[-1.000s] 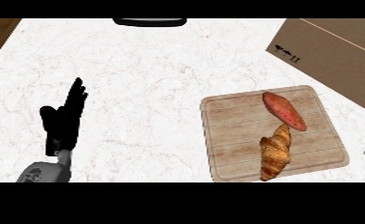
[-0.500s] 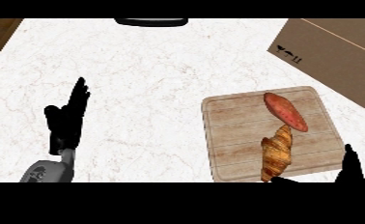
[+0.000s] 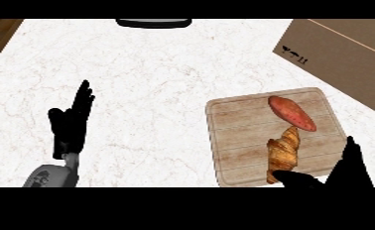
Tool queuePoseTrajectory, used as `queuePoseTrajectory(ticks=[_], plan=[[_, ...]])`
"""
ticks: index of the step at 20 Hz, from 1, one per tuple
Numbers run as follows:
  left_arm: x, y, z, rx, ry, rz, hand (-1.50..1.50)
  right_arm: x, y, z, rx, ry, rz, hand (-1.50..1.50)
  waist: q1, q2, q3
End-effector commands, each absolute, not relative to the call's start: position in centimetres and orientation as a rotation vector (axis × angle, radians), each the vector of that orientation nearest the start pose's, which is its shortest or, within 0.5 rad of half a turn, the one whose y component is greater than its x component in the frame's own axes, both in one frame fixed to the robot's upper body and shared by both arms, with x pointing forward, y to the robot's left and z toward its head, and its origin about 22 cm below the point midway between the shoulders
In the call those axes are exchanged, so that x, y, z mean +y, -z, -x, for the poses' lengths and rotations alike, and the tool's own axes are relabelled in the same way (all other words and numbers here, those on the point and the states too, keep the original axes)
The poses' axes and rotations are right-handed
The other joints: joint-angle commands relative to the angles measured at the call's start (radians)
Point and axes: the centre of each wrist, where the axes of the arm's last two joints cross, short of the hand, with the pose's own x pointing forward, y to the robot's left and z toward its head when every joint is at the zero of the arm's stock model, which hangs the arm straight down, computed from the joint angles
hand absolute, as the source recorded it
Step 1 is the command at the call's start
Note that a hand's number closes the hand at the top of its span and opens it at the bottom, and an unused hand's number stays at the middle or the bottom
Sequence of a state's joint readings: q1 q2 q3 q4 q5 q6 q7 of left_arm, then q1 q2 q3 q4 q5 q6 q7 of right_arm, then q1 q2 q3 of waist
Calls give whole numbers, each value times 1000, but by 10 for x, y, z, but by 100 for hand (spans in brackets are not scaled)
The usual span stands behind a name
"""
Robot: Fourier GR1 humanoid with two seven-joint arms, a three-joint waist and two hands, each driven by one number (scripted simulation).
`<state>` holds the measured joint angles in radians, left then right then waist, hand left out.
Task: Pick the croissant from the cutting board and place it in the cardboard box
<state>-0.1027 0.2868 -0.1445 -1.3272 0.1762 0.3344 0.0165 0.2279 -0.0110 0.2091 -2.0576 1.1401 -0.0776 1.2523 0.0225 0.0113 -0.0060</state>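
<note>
A golden-brown croissant (image 3: 284,151) lies on the wooden cutting board (image 3: 242,125) at the lower right, its length running toward the near edge. My right hand (image 3: 344,170) comes in at the lower right corner, open, fingers up beside the board's near right edge and the thumb reaching to the croissant's near end. The cardboard box (image 3: 337,55) stands at the upper right, cut off by the view's edge. My left hand (image 3: 71,123) rests open at the left, fingers up, far from the board.
A reddish sweet potato (image 3: 291,113) lies on the board just beyond the croissant. A dark rounded object (image 3: 154,23) sits at the counter's far edge. White marble counter (image 3: 154,85) spreads between my left hand and the board.
My right hand has come up into view at the lower right and moved closer to the croissant's near end. My left hand has barely shifted.
</note>
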Motion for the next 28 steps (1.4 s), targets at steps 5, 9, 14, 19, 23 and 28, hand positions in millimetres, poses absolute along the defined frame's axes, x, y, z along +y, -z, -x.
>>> queuePoseTrajectory(ticks=[5, 9, 14, 19, 23, 28], plan=[[273, 23, -266, -1399, -43, -319, 0, -210, -81, -204, -373, 3, 1098, -150, -9, -1, 2], [274, 29, -259, -1383, -51, -300, 0, -208, -72, -205, -336, -35, 1096, -150, -8, -5, 2], [269, 23, -269, -1386, -48, -319, 0, -212, -72, -220, -324, -38, 1093, -150, -12, -3, 3], [275, 21, -271, -1392, -57, -297, 0, -209, -60, -223, -296, -60, 1082, -150, -16, -7, 3], [272, 29, -265, -1391, -57, -314, 0, -212, -58, -229, -284, -49, 1073, -150, -16, -7, 3], [269, 35, -257, -1400, -54, -306, 0, -215, -58, -237, -281, -34, 1052, -150, -14, -9, 4]])
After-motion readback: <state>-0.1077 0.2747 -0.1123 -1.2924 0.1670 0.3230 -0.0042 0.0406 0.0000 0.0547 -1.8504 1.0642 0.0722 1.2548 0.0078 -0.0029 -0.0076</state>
